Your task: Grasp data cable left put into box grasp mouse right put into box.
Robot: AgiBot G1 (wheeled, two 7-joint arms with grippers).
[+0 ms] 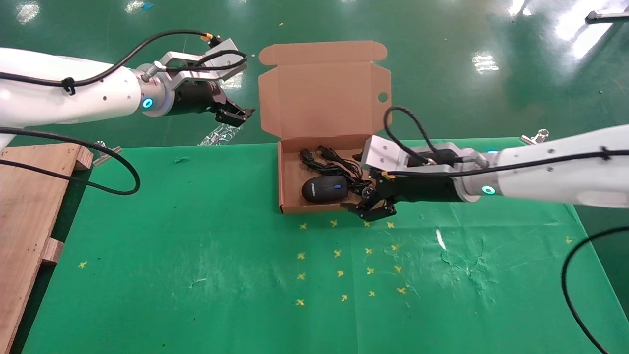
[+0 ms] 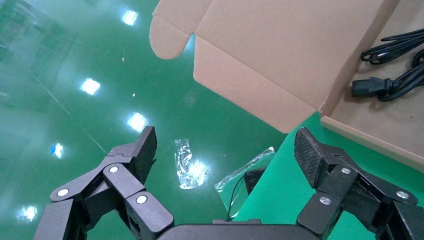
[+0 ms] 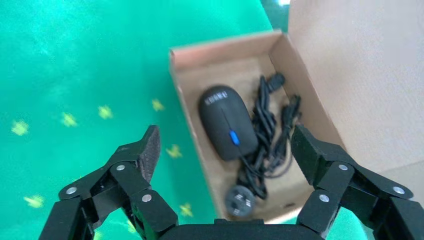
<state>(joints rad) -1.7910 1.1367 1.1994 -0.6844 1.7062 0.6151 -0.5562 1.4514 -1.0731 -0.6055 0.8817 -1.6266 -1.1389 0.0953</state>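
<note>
The brown cardboard box (image 1: 290,196) lies open at the middle of the green table's far edge, its lid (image 1: 324,88) standing up at the back. The black mouse (image 1: 324,189) with a blue wheel lies inside near the front wall. The bundled black data cable (image 1: 331,160) lies behind and beside it. My right gripper (image 1: 371,209) is open and empty over the box's front right corner. In the right wrist view the mouse (image 3: 227,122), the cable (image 3: 270,135) and its round plug (image 3: 239,200) show between the open fingers (image 3: 145,150). My left gripper (image 1: 236,115) is open and empty, raised left of the lid beyond the table's far edge.
A wooden pallet (image 1: 29,206) lies at the left edge. A clear plastic bag (image 1: 216,135) hangs at the table's far edge, also in the left wrist view (image 2: 245,180). Yellow cross marks (image 1: 344,255) and a white scrap (image 1: 441,239) are in front of the box.
</note>
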